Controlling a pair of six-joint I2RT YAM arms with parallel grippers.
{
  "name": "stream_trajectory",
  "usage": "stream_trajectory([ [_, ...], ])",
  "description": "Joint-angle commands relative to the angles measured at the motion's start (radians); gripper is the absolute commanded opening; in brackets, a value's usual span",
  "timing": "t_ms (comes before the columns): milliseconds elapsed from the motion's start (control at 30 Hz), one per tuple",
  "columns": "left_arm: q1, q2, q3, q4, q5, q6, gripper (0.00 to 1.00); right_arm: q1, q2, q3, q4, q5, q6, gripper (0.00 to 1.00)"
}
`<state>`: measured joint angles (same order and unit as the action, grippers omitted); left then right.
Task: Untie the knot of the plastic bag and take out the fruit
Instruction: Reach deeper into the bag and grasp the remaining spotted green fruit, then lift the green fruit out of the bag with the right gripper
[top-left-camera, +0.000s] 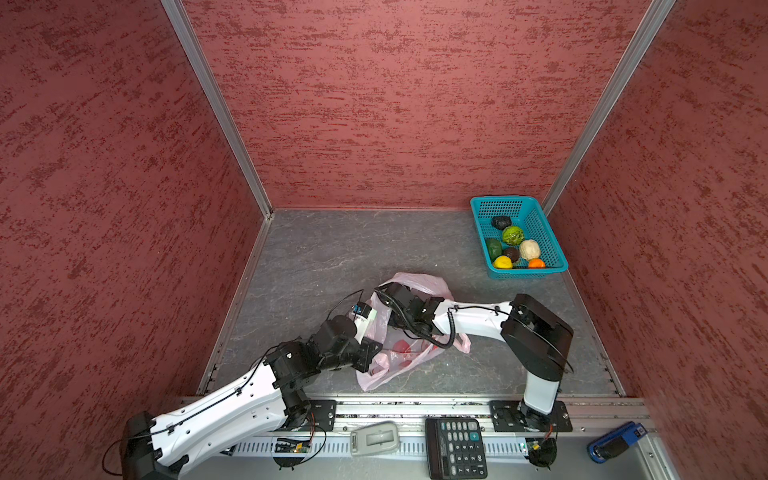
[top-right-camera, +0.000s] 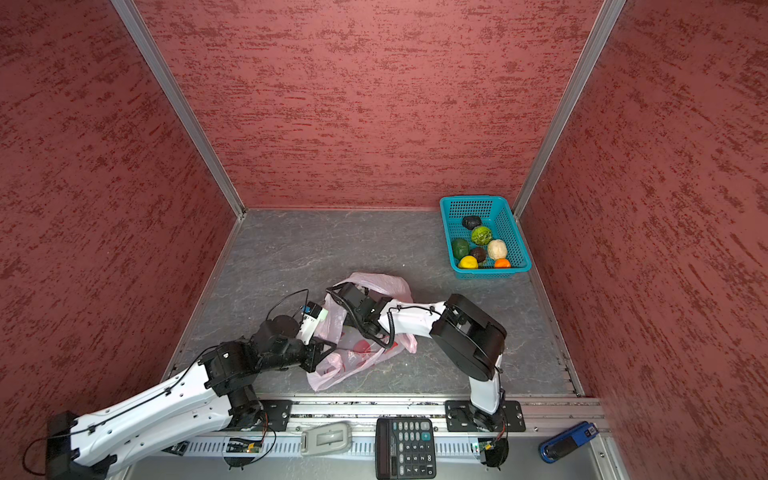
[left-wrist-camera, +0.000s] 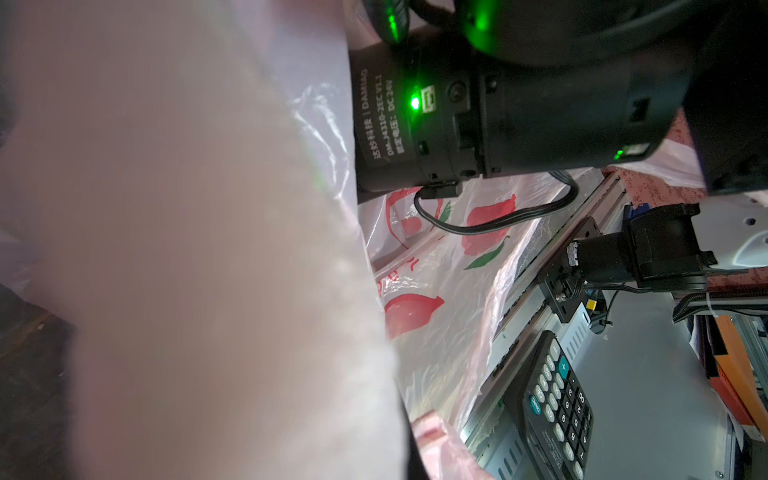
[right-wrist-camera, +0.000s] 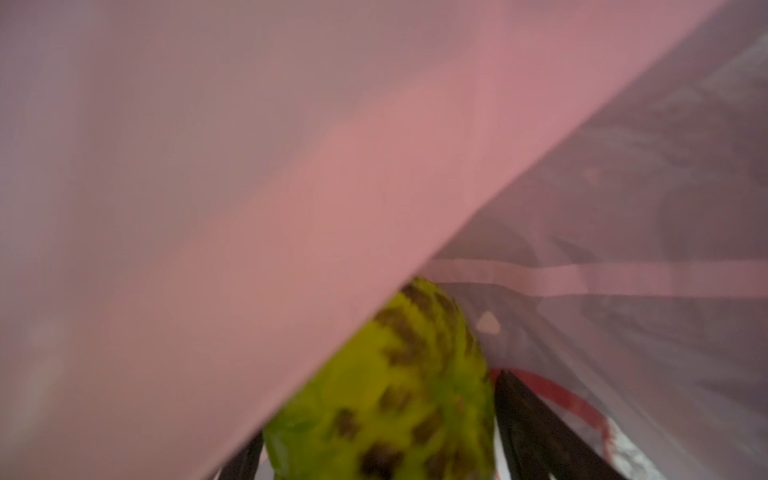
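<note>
Grey table (top-left-camera: 332, 257), one bag (top-left-camera: 419, 282), seven fruit (top-left-camera: 529, 249) in basket (top-left-camera: 528, 272), left hand (top-left-camera: 371, 352) closed, right hand (right-wrist-camera: 382, 449) spread round eighth fruit (right-wrist-camera: 386, 386)

The plastic bag (top-left-camera: 401, 363) (top-right-camera: 355, 360) lies crumpled near the middle of the tabletop's front edge. It is thin, translucent and pale pink, printed with red fruit marks and green leaves (left-wrist-camera: 440, 266), and its far part is puffed up. Inside it, under a fold of pink film, sits a bumpy yellow-green fruit (right-wrist-camera: 395, 395) with dark brown patches. Seven more pieces lie in the teal basket (top-left-camera: 528, 273) at the far right corner: black piece (top-left-camera: 501, 222), bright green piece (top-left-camera: 513, 235), dark green piece (top-left-camera: 493, 248), brown piece (top-left-camera: 511, 253), cream-white piece (top-left-camera: 530, 249), yellow piece (top-left-camera: 503, 262), orange piece (top-left-camera: 536, 262)
</note>
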<state>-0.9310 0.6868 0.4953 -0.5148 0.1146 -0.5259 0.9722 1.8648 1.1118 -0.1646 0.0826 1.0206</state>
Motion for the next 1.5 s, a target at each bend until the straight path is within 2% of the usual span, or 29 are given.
stream_trajectory([
  [0,0.005,-0.009,-0.012,0.018,0.010,-0.001,0.00,-0.001,-0.026,-0.017,-0.026,0.034,0.010,0.78],
  [133,0.005,-0.013,-0.018,0.024,0.008,-0.004,0.00,-0.001,-0.057,-0.039,-0.027,0.036,0.013,0.68],
  [333,0.005,-0.012,-0.013,0.030,-0.003,-0.005,0.00,-0.001,-0.114,-0.065,-0.037,0.029,0.015,0.60],
  [733,0.022,0.057,0.080,0.036,-0.083,-0.020,0.00,0.012,-0.300,-0.146,-0.136,-0.090,-0.046,0.58],
  [967,0.059,0.069,0.111,0.077,-0.099,-0.010,0.00,0.023,-0.349,-0.168,-0.205,-0.092,-0.084,0.58],
  [1200,0.085,0.095,0.113,0.081,-0.095,0.003,0.00,0.052,-0.391,-0.119,-0.291,-0.073,-0.133,0.58],
  [1467,0.090,0.134,0.111,0.119,-0.093,0.003,0.00,0.065,-0.460,-0.033,-0.370,-0.107,-0.176,0.58],
])
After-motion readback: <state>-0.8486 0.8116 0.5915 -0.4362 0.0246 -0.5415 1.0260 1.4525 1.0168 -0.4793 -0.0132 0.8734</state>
